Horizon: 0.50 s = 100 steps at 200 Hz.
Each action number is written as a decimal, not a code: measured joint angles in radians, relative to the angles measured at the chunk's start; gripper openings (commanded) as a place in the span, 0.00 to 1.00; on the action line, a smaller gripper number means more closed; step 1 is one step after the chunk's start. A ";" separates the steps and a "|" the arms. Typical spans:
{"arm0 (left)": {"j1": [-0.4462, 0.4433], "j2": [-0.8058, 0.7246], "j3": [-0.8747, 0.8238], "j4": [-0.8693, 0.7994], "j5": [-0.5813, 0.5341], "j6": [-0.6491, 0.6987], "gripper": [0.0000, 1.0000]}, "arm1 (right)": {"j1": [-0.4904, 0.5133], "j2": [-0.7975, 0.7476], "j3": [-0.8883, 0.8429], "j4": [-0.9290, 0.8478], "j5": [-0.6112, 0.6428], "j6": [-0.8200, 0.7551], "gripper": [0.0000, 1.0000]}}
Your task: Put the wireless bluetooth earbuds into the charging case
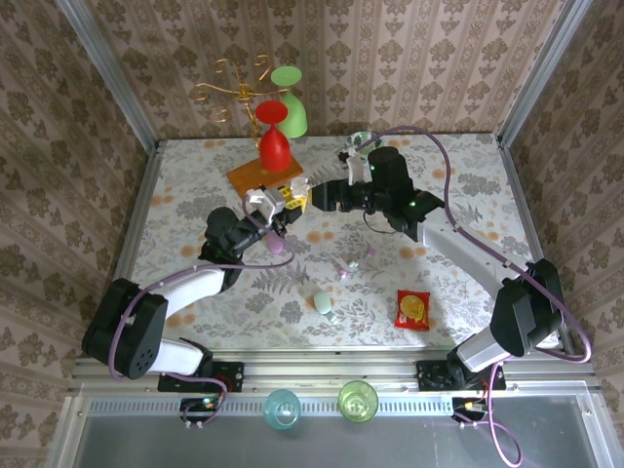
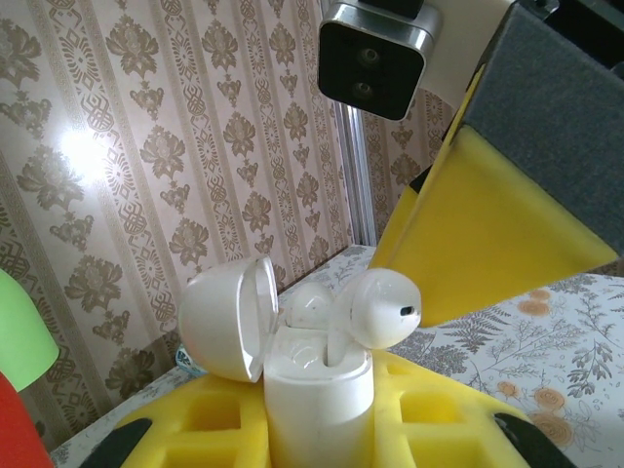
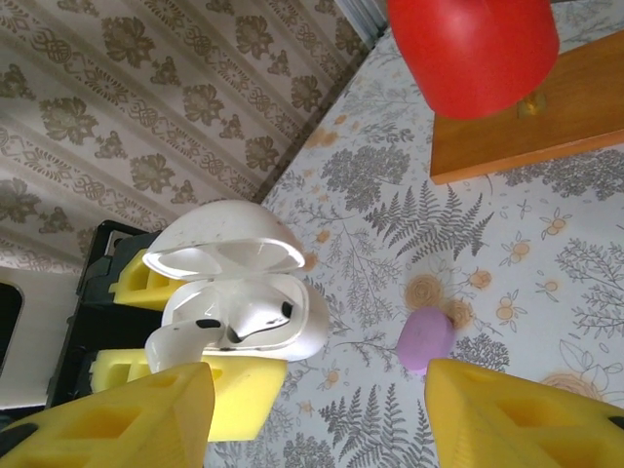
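My left gripper (image 2: pixel 320 421) (image 1: pixel 276 208) is shut on a white charging case (image 2: pixel 318 395) (image 3: pixel 255 304), held upright with its lid (image 2: pixel 228 317) swung open. One white earbud (image 2: pixel 316 304) (image 3: pixel 259 318) sits in its slot. A second white earbud (image 2: pixel 382 307) (image 3: pixel 179 344) stands part way in, its stem in the slot and its head above the rim. My right gripper (image 3: pixel 317 421) (image 1: pixel 305 195) is open close to the case, and one yellow finger (image 2: pixel 487 234) (image 3: pixel 107 419) touches that raised bud. Tiny pastel buds (image 1: pixel 344 270) lie on the table.
A lilac case (image 3: pixel 426 339) (image 1: pixel 280 250) lies on the floral table just below the grippers, a pale mint case (image 1: pixel 323 301) nearer the front. A red snack packet (image 1: pixel 412 308) lies at the front right. A wooden stand (image 3: pixel 526 117) with red (image 1: pixel 274 146) and green cups stands behind.
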 measured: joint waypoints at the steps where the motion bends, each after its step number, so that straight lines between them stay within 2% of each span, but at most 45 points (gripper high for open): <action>1: 0.000 0.000 0.000 0.000 0.000 0.000 0.00 | 0.001 0.000 0.000 0.000 0.000 0.000 0.60; 100: -0.011 0.013 0.005 -0.012 0.002 0.001 0.00 | 0.036 0.047 0.033 0.000 -0.023 -0.001 0.59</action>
